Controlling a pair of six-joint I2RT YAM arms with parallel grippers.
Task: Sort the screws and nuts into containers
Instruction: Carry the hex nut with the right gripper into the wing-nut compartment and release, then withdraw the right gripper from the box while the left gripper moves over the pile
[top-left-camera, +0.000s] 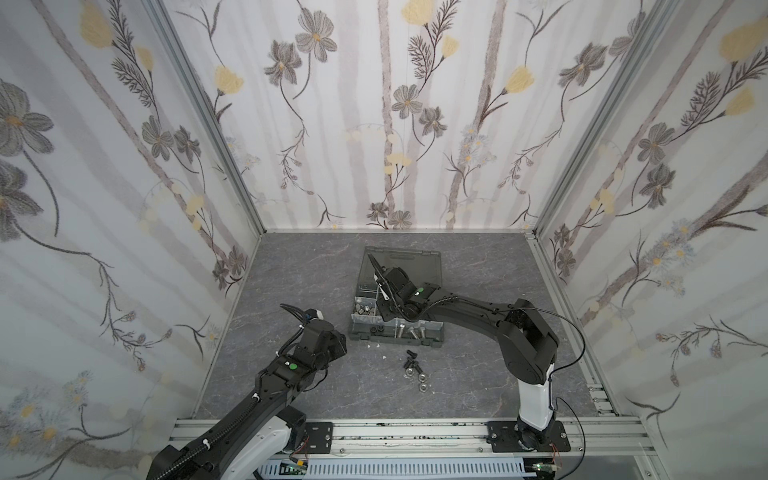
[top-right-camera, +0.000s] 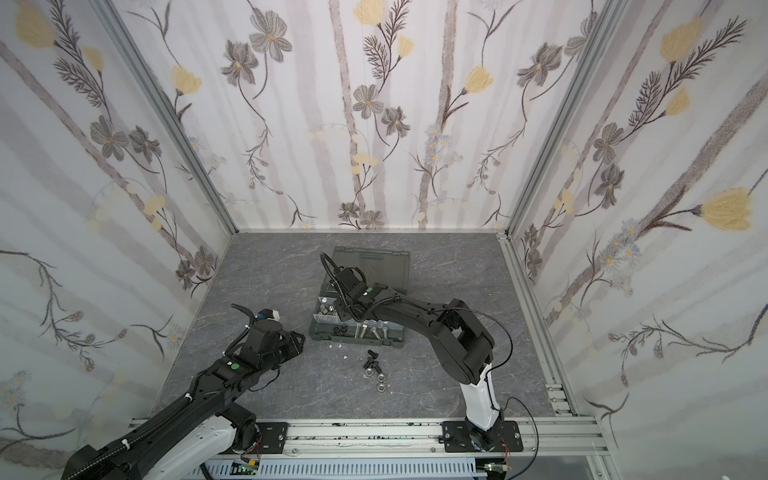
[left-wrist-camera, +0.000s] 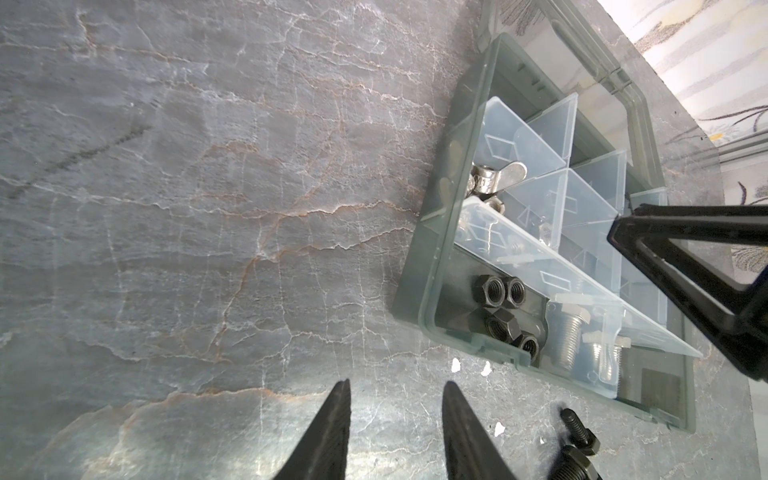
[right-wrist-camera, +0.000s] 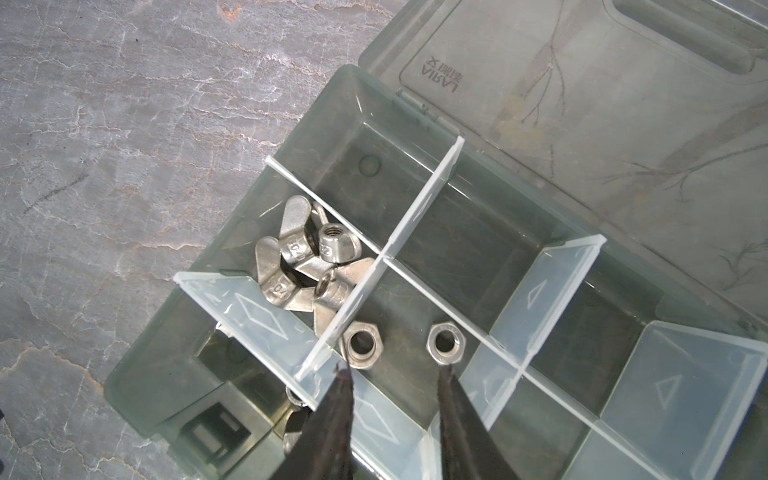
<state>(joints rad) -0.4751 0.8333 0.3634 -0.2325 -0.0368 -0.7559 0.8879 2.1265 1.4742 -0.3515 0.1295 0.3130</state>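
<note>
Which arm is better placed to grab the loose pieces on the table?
Left. The left pincer, open, hangs over bare table near the black screws; the right pincer is over the case.

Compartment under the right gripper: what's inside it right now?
Two silver hex nuts lie flat on its floor, apart, just beyond the open right gripper. Nothing sits between the fingers. The near part of the compartment is hidden behind them, so more could lie there.

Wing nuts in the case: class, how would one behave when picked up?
The wing nuts look like shiny solid metal: probably stiff, slippery, heavy for size. They lie tangled in a pile, so lifting one may drag another. Wings likely prevent rolling.
</note>
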